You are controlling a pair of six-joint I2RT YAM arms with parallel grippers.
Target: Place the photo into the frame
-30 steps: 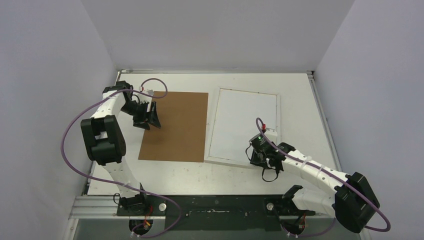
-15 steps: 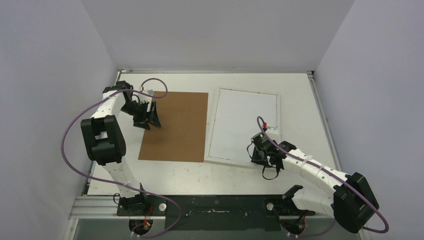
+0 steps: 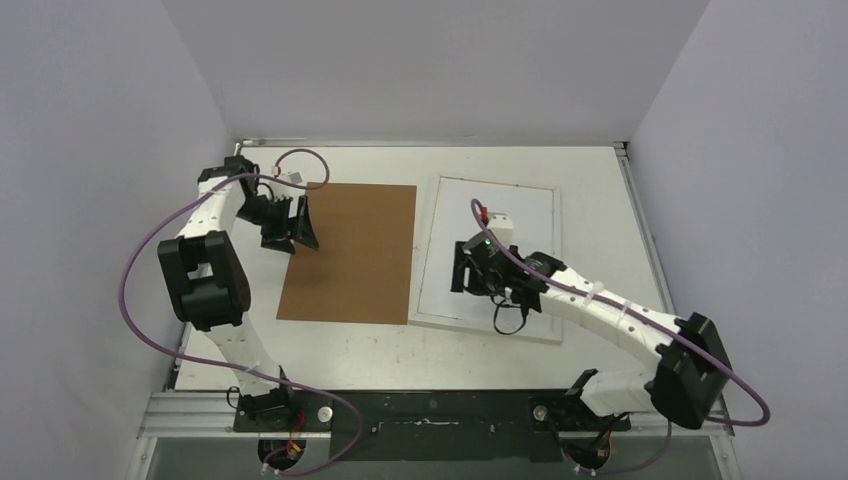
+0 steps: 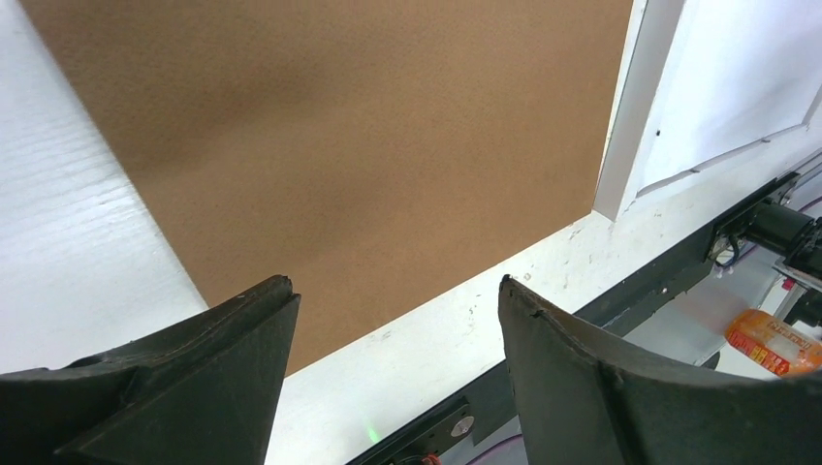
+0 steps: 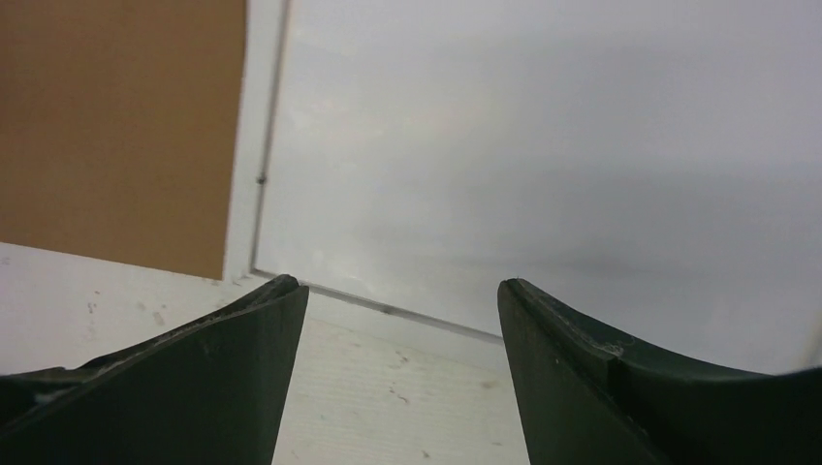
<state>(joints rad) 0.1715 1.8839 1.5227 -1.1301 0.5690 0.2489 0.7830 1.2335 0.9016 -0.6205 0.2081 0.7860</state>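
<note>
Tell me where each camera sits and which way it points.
Top external: fixed high above the table's near side, looking down on the brown board and frame; left gripper and right gripper show with their arms.
Left wrist: on the left wrist, facing the table's near edge over the brown board; the open left gripper shows.
Right wrist: on the right wrist, close over a frame corner; the open right gripper shows.
Shared: both wrist views catch the frame's border beside the brown board.
</note>
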